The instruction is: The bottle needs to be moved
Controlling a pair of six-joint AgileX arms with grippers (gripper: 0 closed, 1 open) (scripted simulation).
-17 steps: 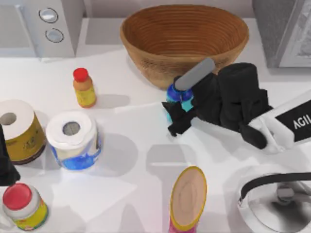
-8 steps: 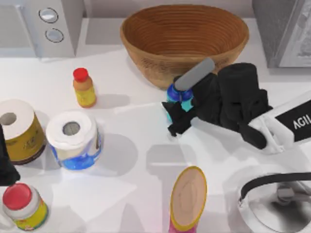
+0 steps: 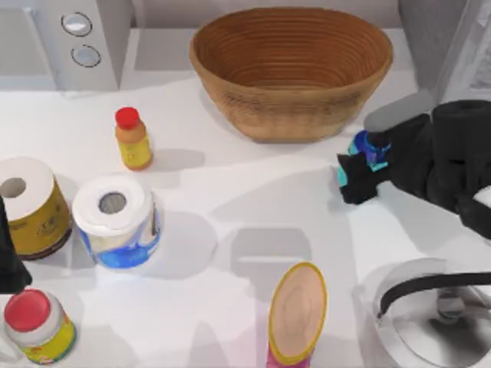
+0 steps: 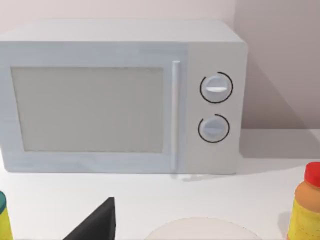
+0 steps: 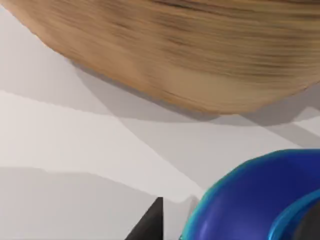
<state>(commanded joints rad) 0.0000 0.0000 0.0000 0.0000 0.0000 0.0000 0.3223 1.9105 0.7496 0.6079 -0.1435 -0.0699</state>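
Note:
The cyan bottle (image 3: 367, 152) with its blue shoulder sits between the fingers of my right gripper (image 3: 357, 170), at the table's right side, in front of the right side of the wicker bowl (image 3: 291, 65). The gripper is shut on the bottle. In the right wrist view the bottle's blue shoulder (image 5: 260, 200) looms close, with the bowl's wall (image 5: 190, 55) behind it. My left arm (image 3: 9, 253) stays parked at the left edge of the table.
A microwave (image 3: 65, 38) stands at the back left. A yellow-orange bottle with red cap (image 3: 132, 138), two paper rolls (image 3: 115, 218), and a red-lidded jar (image 3: 37, 326) occupy the left side. A pink-and-yellow cup (image 3: 295, 314) and a kettle (image 3: 437, 322) stand at the front.
My right gripper has carried the bottle to the right, from in front of the bowl's middle to in front of the bowl's right side. The left arm has not moved.

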